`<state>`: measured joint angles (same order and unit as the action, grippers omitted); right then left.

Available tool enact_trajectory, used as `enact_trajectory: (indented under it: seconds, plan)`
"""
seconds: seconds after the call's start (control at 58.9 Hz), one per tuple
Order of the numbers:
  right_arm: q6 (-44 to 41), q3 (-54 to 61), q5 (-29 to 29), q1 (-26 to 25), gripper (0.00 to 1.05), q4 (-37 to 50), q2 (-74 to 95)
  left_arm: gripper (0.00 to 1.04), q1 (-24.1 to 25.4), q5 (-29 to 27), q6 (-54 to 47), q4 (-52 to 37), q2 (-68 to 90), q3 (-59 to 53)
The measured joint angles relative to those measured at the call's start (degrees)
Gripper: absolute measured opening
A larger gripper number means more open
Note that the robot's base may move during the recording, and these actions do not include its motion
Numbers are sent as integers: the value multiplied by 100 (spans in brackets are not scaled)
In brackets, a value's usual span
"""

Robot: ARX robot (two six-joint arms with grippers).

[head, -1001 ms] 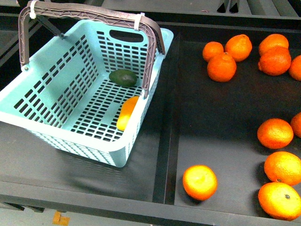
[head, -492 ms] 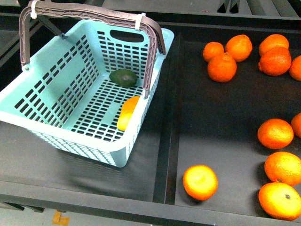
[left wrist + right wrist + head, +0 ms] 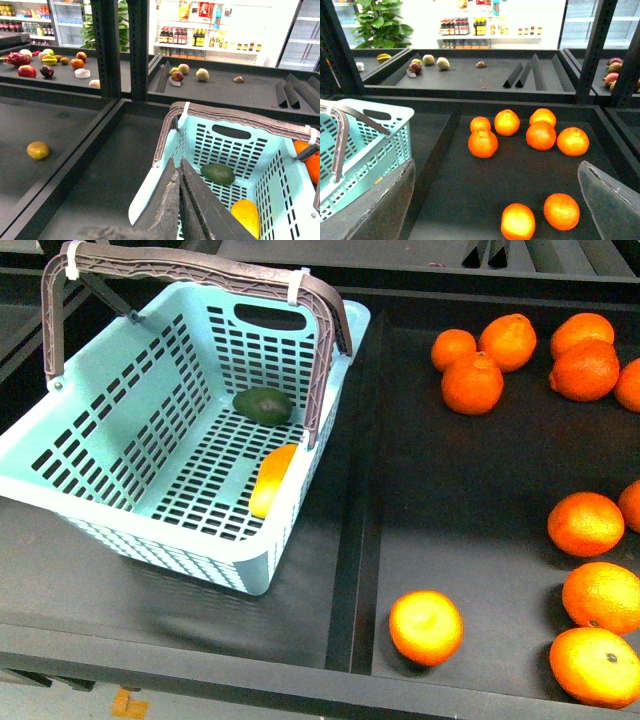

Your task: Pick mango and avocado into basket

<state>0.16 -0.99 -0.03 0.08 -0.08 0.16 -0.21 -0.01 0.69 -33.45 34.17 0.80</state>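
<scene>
with its jaws pressed together on nothing, the left gripper (image 3: 181, 200) is hanging back from the near rim of the basket (image 3: 150, 190), the mango (image 3: 245, 216) and farther avocado (image 3: 218, 173) are lying inside, the right gripper (image 3: 495, 200) is gaping wide and empty, so the task is looking done and calling only for retreat.

I see oranges on the dark worktop (image 3: 470, 500): a cluster of three (image 3: 473, 381) at 1 o'clock, more (image 3: 585, 368) toward 2 o'clock. One orange (image 3: 425, 627) sits alone at 5 o'clock, others (image 3: 600, 597) at 4 o'clock. A yellowish fruit (image 3: 38, 150) lies apart on a neighbouring shelf.
</scene>
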Motion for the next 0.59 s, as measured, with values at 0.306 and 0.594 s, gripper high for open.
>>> enact_trajectory:
  seconds: [0.306,0.594]
  plan:
    - [0,0,0,0,96,0,0,2,0,0,-4,1102,-1165,-2]
    - [0,0,0,0,96,0,0,2,0,0,-4,1950,-2028,-4]
